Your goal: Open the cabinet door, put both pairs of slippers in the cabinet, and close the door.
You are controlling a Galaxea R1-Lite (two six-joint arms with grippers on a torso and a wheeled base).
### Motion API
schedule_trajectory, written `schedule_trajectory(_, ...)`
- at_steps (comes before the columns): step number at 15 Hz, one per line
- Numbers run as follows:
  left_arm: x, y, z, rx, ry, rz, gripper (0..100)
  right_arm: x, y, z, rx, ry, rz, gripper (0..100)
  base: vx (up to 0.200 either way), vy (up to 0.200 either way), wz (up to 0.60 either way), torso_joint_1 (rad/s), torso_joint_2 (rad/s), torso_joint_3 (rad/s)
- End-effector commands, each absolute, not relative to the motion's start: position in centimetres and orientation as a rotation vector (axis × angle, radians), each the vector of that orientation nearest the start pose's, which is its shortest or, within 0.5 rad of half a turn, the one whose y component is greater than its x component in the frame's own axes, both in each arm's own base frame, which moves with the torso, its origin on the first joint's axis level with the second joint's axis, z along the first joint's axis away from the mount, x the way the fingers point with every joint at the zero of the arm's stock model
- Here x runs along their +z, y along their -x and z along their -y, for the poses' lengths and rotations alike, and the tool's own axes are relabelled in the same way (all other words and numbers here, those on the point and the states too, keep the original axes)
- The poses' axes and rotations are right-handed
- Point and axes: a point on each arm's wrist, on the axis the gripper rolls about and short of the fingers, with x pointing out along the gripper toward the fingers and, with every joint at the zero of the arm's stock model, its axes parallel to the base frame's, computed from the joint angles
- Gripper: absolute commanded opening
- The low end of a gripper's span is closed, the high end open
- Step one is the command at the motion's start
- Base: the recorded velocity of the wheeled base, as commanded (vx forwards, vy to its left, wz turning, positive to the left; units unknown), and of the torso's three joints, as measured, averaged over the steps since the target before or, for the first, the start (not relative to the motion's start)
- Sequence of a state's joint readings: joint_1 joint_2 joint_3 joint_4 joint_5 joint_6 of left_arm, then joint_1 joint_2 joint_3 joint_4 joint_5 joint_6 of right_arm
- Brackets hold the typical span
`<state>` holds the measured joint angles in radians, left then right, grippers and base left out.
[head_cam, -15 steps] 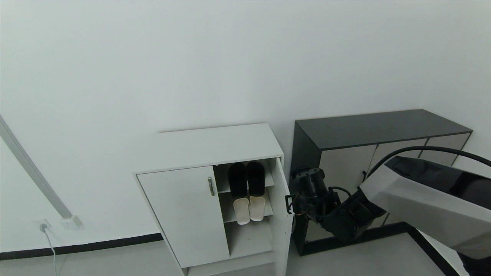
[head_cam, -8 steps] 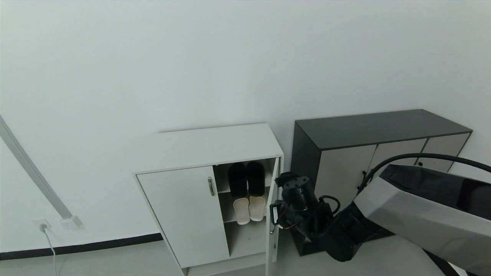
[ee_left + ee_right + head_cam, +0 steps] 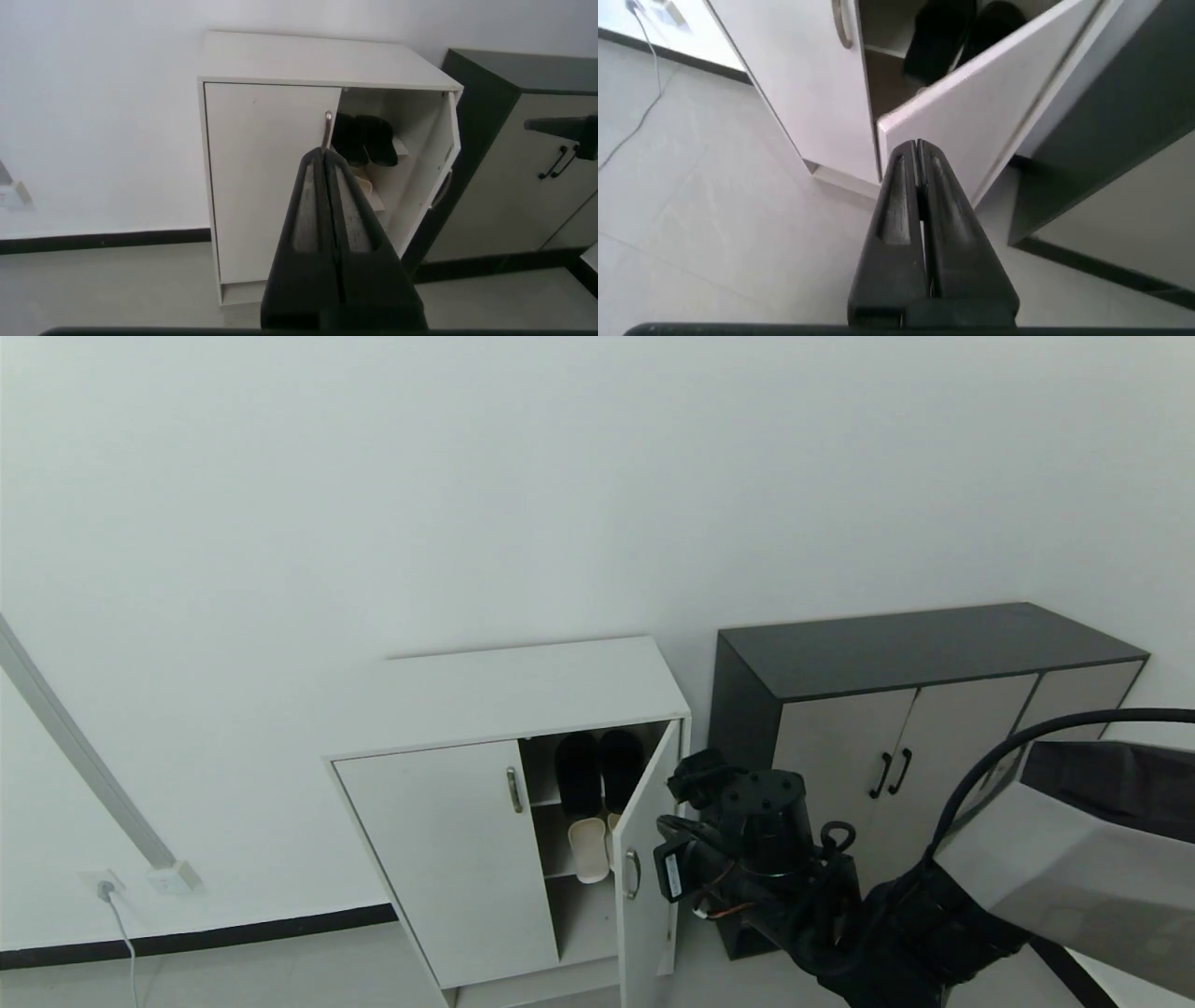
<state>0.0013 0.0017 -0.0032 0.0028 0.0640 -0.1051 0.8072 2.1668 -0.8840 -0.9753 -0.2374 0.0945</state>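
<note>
**Cabinet door partway shut, both pairs inside**

Plain white wall [image 3: 467,476] behind, grey floor [image 3: 710,233] underneath. The white cabinet [image 3: 523,695] stood against the wall with its left door [image 3: 448,859] shut and its right door [image 3: 644,831] hanging at an angle, partway closed. The right gripper [image 3: 919,147] had its fingers pinched together with nothing between them. The tips were right at that door's outer face near the free edge, but I couldn't tell if they actually touched. Past the fingers, inside, the black slippers [image 3: 579,775] sat on the upper shelf and the beige slippers [image 3: 588,849] on the shelf below. The left gripper [image 3: 324,155] was pinched closed too, empty, well back from the cabinet front. A dark cabinet [image 3: 934,649] stood just beside the white one.
</note>
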Motion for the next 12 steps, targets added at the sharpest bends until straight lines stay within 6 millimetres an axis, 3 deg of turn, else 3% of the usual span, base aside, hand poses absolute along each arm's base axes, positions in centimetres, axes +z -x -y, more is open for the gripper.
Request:
schedule_trajectory(1,7.6,2.3,-0.1,0.068,0.106,0.001,0,6.9,-27.1,-27.6,0.552,0.069,-0.300,0,0.000,0.000,0.00,0.000,0.00,0.000)
schedule_trajectory(7,7.6,2.3,-0.1,0.068,0.106,0.001,0,6.3,-27.0,-27.5,0.574,0.067,-0.321,0,0.000,0.000,0.60,0.002,0.00,0.002)
schedule_trajectory(12,7.6,2.3,-0.1,0.067,0.106,0.004,0,5.5,-27.2,-27.1,0.582,0.081,-0.289,0,0.000,0.000,0.00,0.000,0.00,0.000)
